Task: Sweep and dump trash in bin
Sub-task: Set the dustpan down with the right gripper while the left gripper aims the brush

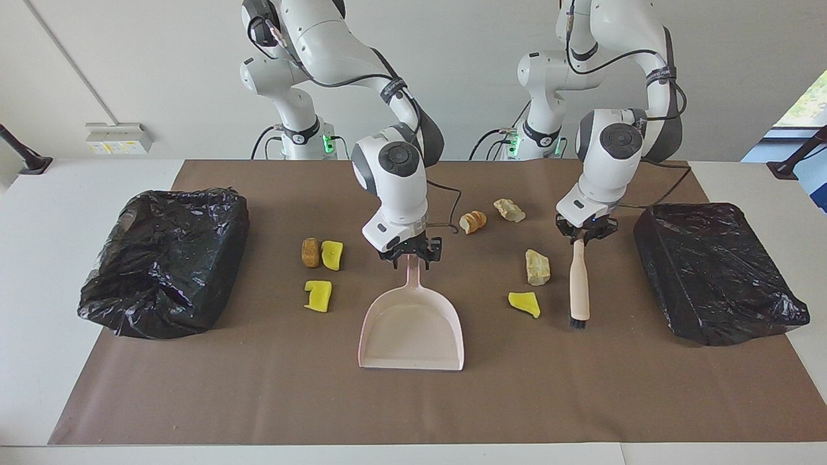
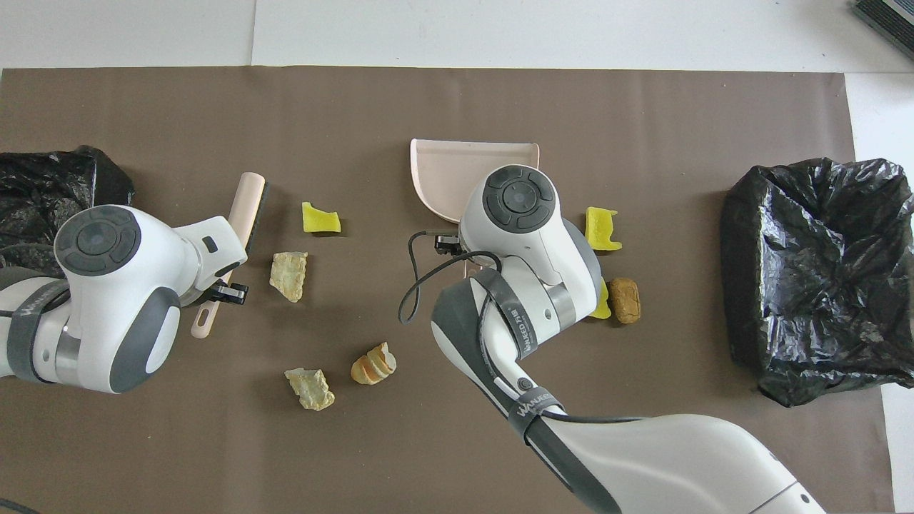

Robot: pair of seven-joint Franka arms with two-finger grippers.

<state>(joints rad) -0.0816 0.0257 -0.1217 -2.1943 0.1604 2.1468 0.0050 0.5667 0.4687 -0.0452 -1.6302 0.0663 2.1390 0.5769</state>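
Gripping brush (image 1: 578, 284), closing on dustpan (image 1: 412, 323) handle

Only readable text is on dark straps round the arms, overhead view. Right arm's (image 2: 643, 457) strap near the dustpan (image 2: 435, 171) handle reads approx "WANJEED"; a 2nd strap lower on that arm looks the same. Left arm's (image 2: 86, 314) strap: a few letters only, can't make out.
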